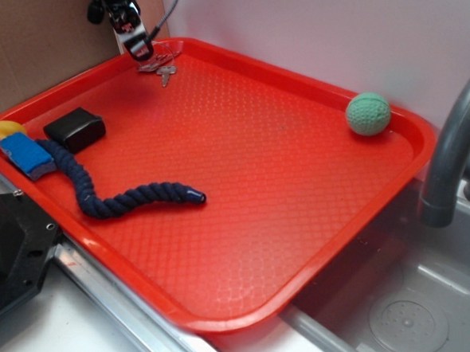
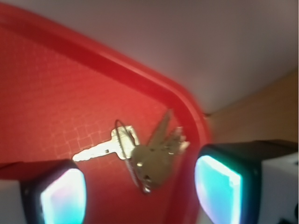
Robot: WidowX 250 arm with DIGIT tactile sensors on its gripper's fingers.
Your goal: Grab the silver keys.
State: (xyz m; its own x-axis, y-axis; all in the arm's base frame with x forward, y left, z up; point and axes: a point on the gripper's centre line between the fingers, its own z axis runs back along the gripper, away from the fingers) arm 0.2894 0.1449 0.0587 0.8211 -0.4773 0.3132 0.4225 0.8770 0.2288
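Keys [image 1: 163, 66] lying at the tray's [image 1: 294, 251] far left corner, close under the rim, seen in the exterior view as a small shiny bunch on red. Gripper [image 1: 139, 49] hanging just above and left of them, fingers spread, nothing between the pads. From the wrist view, keys [image 2: 140, 156] fanned on a thin wire ring: one pale key pointing left, the darker ones bunched and angled up toward the curved rim of the tray [image 2: 56, 84]. Two glowing pads at the bottom corners, left pad [image 2: 63, 198] and right pad [image 2: 217, 193], well apart, with the keys in the gap between them but seemingly not touched by either. Gripper [image 2: 140, 196] thus released, holding nothing. Elsewhere on the tray: green ball [image 1: 368, 114] near the far right corner, black box [image 1: 75, 129] toward the left edge, blue rope [image 1: 114, 191] snaking along the near left part, and a blue and yellow block [image 1: 23, 149] at the rope's left end by the rim. Grey faucet [image 1: 453, 133] and sink [image 1: 402, 314] to the right of the tray.
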